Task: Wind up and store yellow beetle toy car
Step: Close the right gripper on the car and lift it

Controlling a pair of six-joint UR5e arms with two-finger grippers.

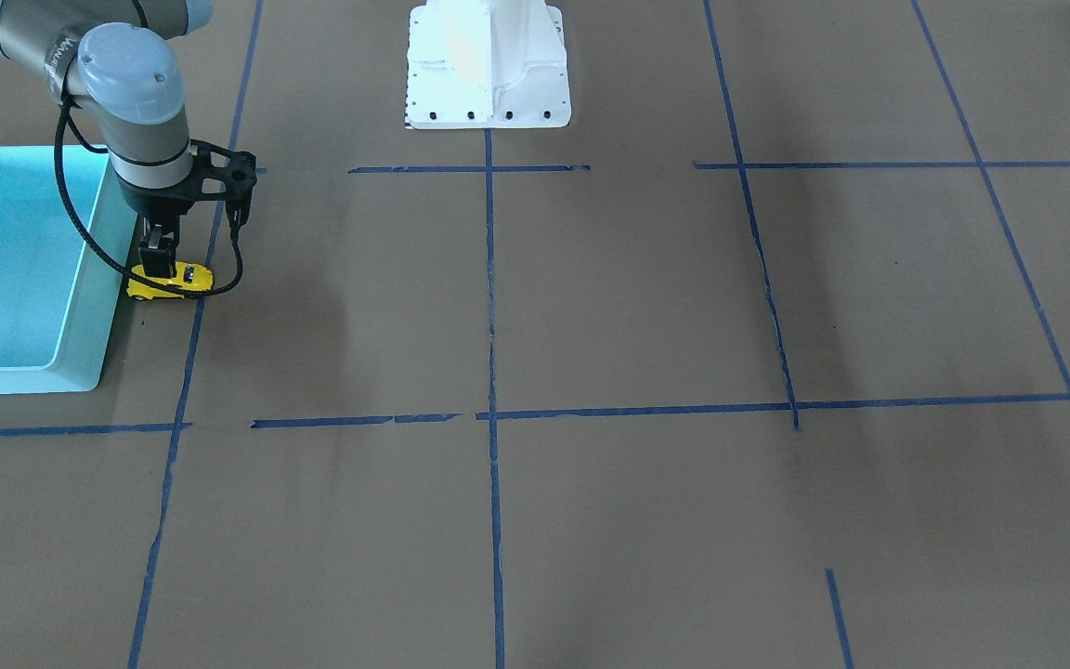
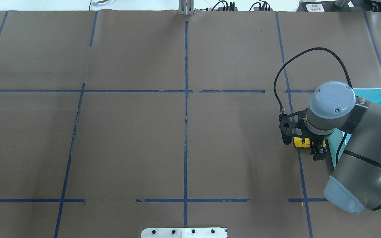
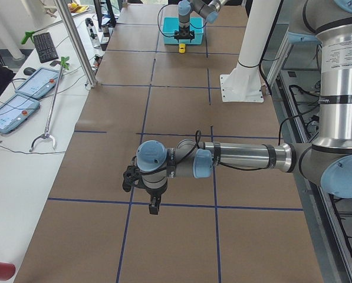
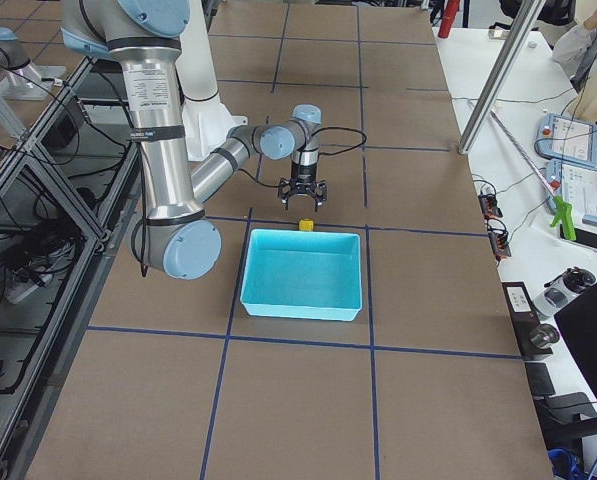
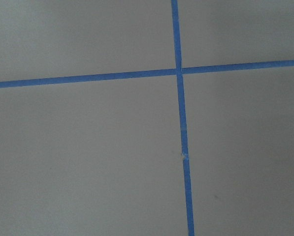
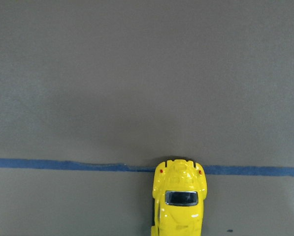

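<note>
The yellow beetle toy car [image 1: 170,282] stands on its wheels on the brown table, right beside the turquoise bin [image 1: 89,307]. It also shows in the overhead view [image 2: 301,142] and at the bottom edge of the right wrist view [image 6: 179,201]. My right gripper [image 1: 159,265] points down at a slight tilt just over the car. Its jaws look open, with one finger [image 2: 319,153] on the robot's side of the car. My left gripper [image 3: 154,206] hangs over bare table far from the car, and I cannot tell whether it is open. The left wrist view shows only table and blue tape.
The bin [image 2: 375,94] is empty and its wall is close to the right gripper. The white robot base [image 1: 489,84] stands at the table's middle back. Blue tape lines cross the brown table cover.
</note>
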